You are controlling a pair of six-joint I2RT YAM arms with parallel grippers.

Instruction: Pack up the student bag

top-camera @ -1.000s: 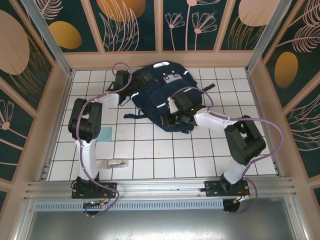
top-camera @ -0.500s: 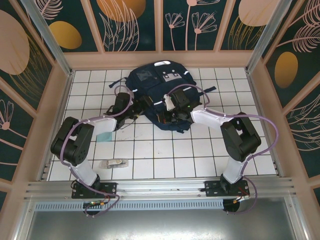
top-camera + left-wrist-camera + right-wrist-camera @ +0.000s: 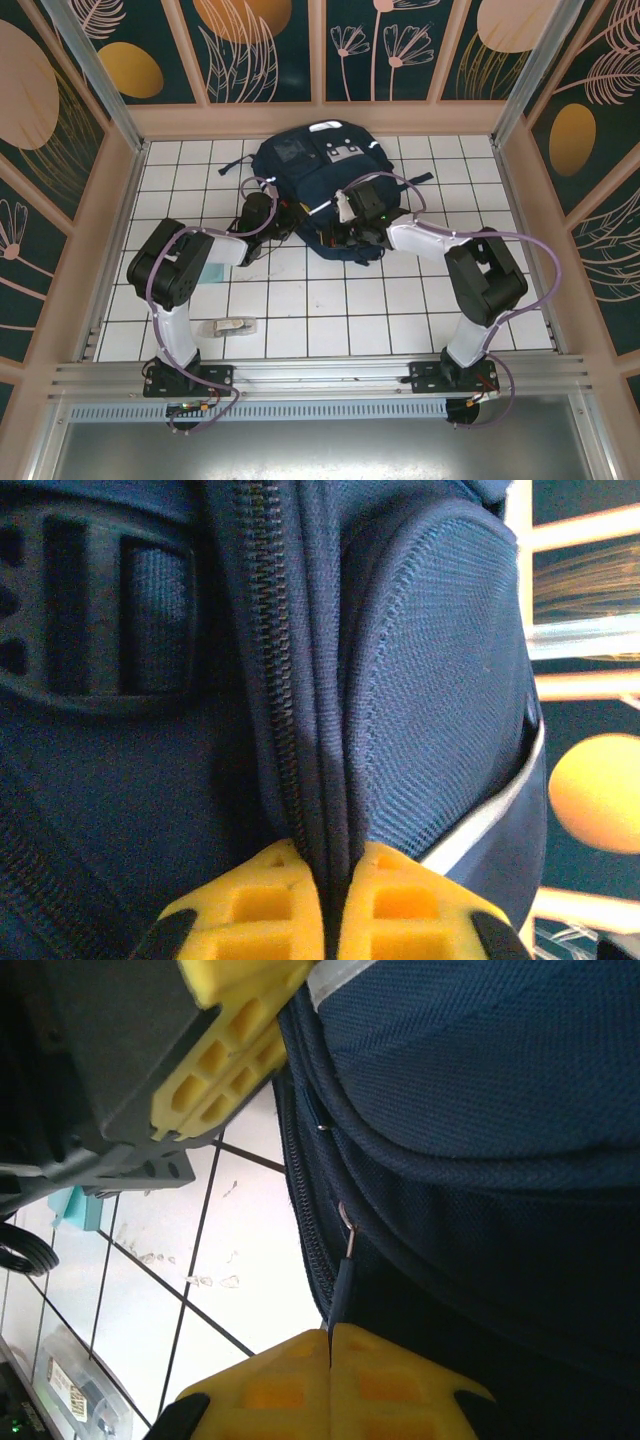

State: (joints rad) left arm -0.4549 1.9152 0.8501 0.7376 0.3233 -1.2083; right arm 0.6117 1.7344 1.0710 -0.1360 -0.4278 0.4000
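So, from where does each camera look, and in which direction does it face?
Top external: above and behind the arms, looking down on the tiled table; both arms show, left gripper and right gripper at the student bag.
Left wrist: close against the bag, facing along its zipper; its own yellow fingers pinch the seam.
Right wrist: low beside the bag, facing across the tiles; its own fingers shut on the zip pull.
Shared: both wrist views show the bag's zipper; the right one also catches the left gripper.
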